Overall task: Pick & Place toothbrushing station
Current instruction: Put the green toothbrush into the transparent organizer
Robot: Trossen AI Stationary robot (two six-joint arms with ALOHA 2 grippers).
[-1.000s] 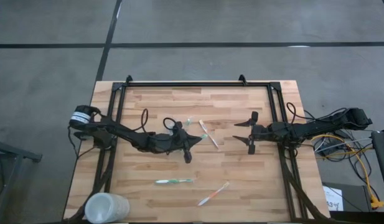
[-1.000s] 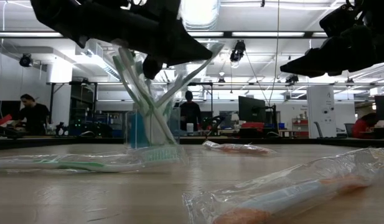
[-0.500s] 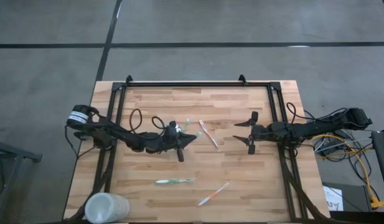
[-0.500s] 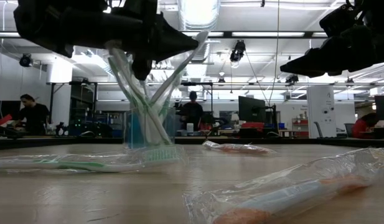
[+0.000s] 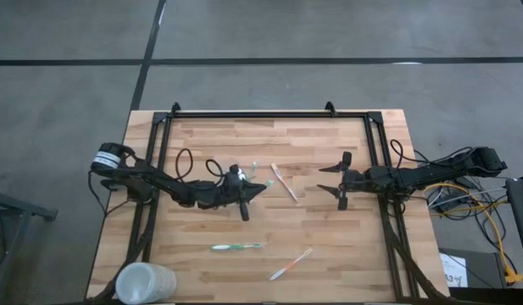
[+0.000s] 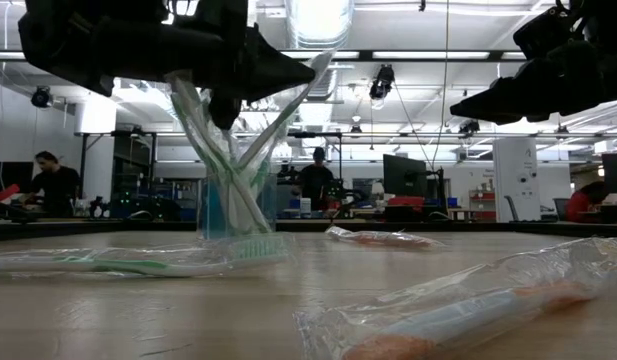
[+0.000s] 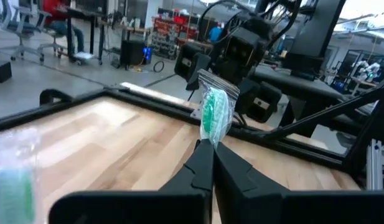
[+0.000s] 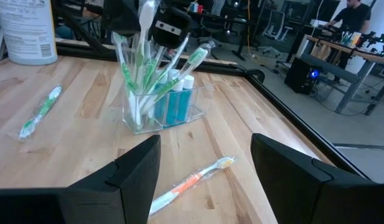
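Left tool (image 5: 265,185) pinches a wrapped green toothbrush (image 7: 215,114) above the toothbrushing station (image 8: 163,106); right tool (image 5: 332,180), at three o'clock, stands spread, empty.

Holder (image 8: 163,109): clear, with green-and-white toothbrushes (image 8: 137,74) and blue tubes (image 8: 175,102). Table (image 5: 320,229): pale wood planks. Beside holder: orange-and-white toothbrush (image 8: 190,180).

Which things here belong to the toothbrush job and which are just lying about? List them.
Job: clear holder with brushes and blue tubes; wrapped green brush pinched in the left tool; loose wrapped brushes.

Lying about: large white tub; the right tool waits open.
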